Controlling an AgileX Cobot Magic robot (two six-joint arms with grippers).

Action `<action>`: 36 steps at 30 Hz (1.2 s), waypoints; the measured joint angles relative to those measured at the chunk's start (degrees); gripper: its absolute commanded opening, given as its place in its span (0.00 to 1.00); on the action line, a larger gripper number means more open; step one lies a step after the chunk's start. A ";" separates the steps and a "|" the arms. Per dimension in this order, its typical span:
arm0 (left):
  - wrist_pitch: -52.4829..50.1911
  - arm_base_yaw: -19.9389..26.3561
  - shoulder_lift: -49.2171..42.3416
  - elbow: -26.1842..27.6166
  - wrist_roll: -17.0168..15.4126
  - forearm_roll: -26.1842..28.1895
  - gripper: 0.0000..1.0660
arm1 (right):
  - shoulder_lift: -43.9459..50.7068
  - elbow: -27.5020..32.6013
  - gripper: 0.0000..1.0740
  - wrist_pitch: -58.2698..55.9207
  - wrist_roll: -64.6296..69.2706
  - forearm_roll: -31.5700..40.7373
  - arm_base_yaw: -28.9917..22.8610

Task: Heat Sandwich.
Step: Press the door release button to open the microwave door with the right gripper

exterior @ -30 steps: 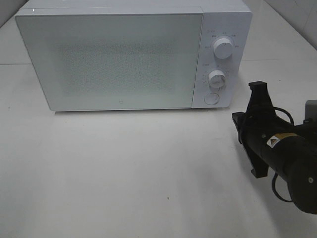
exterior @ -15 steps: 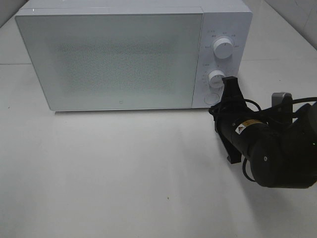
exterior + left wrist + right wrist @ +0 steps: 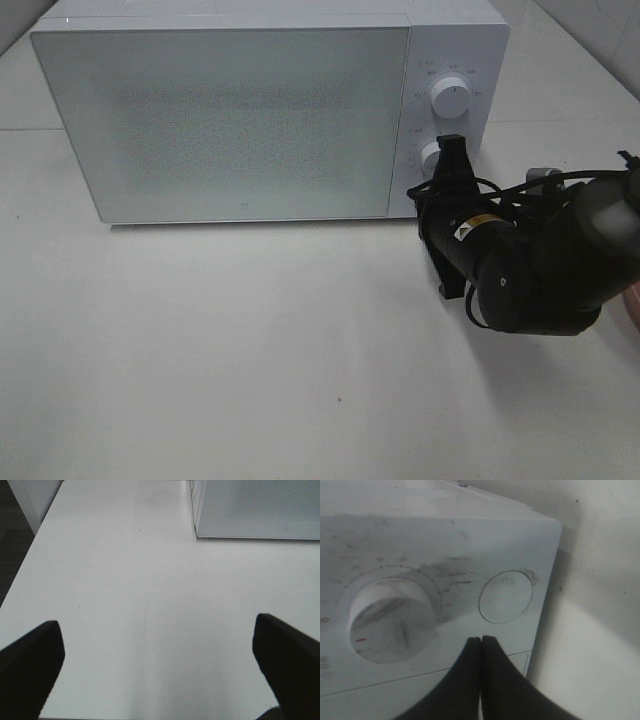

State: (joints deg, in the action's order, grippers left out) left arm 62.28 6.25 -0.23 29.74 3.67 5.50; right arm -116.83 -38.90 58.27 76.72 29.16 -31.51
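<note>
Pincer of the left arm [image 3: 155,621] stands wide open, its two dark fingers [image 3: 31,660] spread over the bare white desk [image 3: 250,350]. It grips nothing and hangs well apart from the microwave [image 3: 230,120]; only one lower corner of the microwave shows in its wrist view.

On the microwave's front, the frosted door [image 3: 220,200] is shut and covers most of the face. To the right of the door is the control panel, with an upper dial [image 3: 451,99] above a lower dial [image 3: 432,157].

The right pincer [image 3: 452,145] is closed, its fingers pressed flat together with nothing between them. From the high camera its tip overlaps the right side of the lower dial. In its own wrist view the tip sits at the panel, between the lower dial and the round button [image 3: 505,596], nearer the button. Whether it touches the panel cannot be told. The black arm behind it stretches away from the microwave's front right corner.

The sandwich shows in no view, so its place cannot be told.
</note>
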 measured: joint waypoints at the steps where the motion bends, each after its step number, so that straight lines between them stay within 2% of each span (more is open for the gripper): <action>1: 0.00 0.00 0.00 0.00 0.00 0.00 0.92 | -0.34 -0.34 0.00 -0.63 0.17 -0.06 0.00; 16: 0.00 0.00 0.00 0.00 0.00 0.00 0.92 | -4.13 -5.56 0.00 -3.04 0.00 0.63 3.32; 36: 0.00 0.00 0.00 0.00 0.00 0.00 0.92 | -6.30 -7.45 0.00 -0.80 -1.43 2.86 2.75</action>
State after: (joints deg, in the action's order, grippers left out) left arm 62.28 6.25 -0.23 29.74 3.67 5.50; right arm -123.13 -46.35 57.47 75.29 32.03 -28.76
